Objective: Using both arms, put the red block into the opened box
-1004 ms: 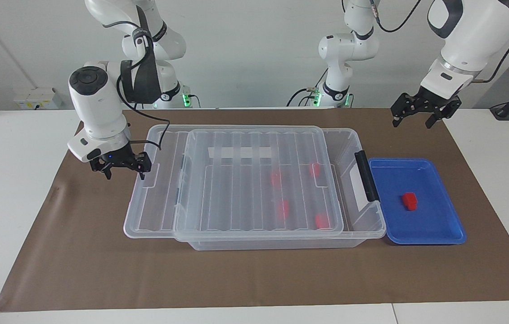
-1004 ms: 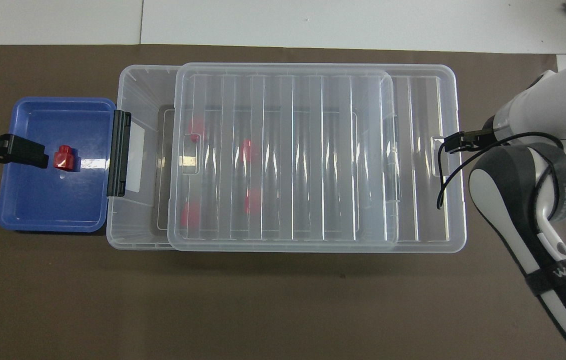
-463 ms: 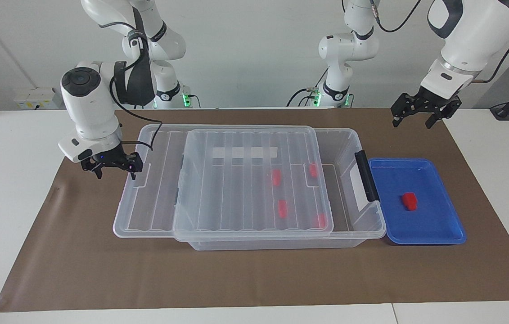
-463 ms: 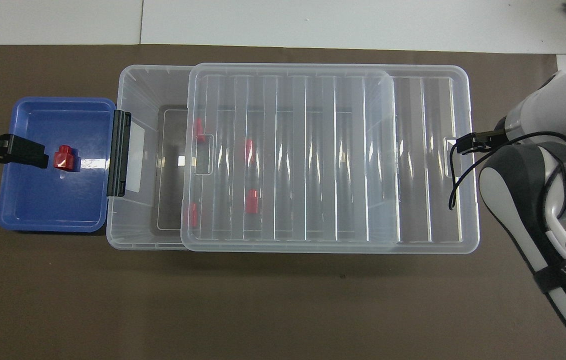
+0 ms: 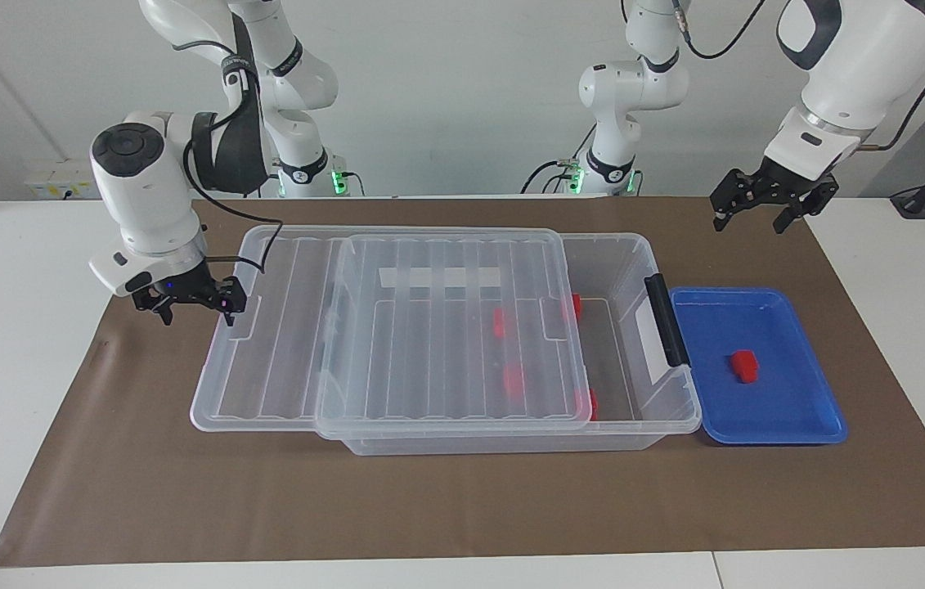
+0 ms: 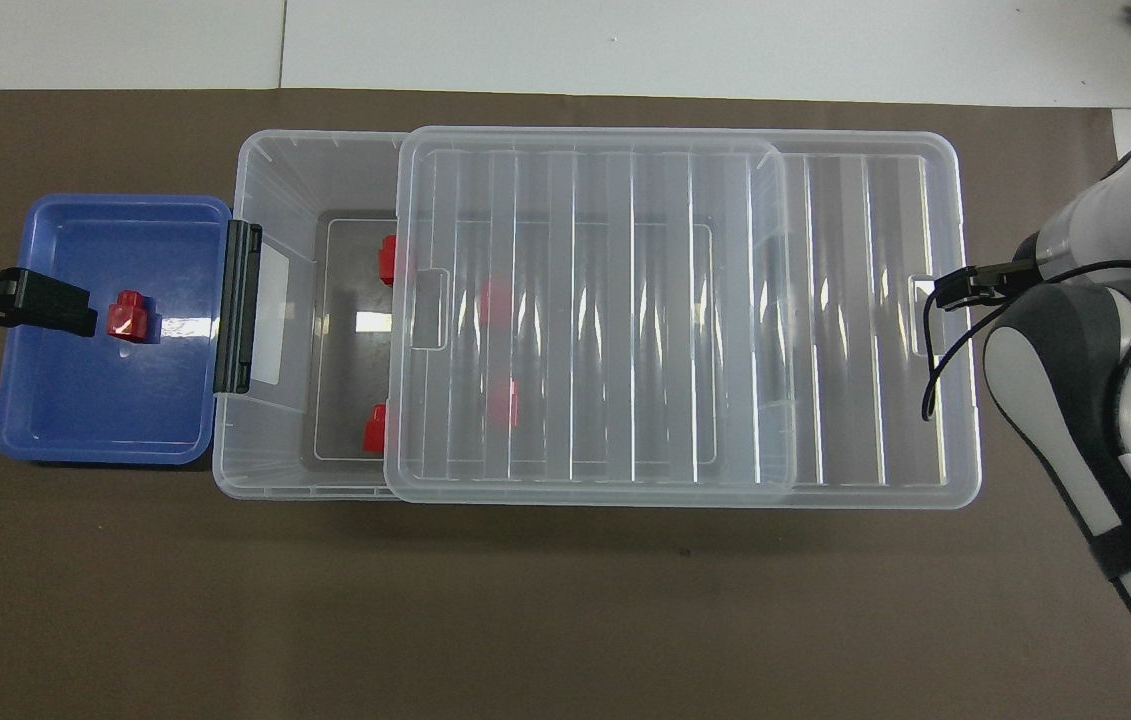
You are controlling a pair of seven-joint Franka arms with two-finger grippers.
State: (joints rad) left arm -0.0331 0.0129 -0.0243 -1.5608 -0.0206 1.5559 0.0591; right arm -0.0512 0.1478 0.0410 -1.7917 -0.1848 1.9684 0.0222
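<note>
The red block (image 5: 744, 366) lies in the blue tray (image 5: 806, 425), which touches the box (image 5: 658, 409) at the left arm's end of the worktop. Its long axis runs parallel to the black handle, with the nub pointing away from the arms' bases. The left gripper (image 5: 760, 209) hangs in the air, jaws spread and empty; the block sits below it, a little toward the box, so this arm is clearly the nearer one. The right gripper (image 5: 188, 303) is at the lid (image 5: 446, 327) edge on the right arm's end, jaws spread, one finger in the lid's notch. The lid covers most of the box; a gap by the black handle (image 5: 665, 319) is open.
</note>
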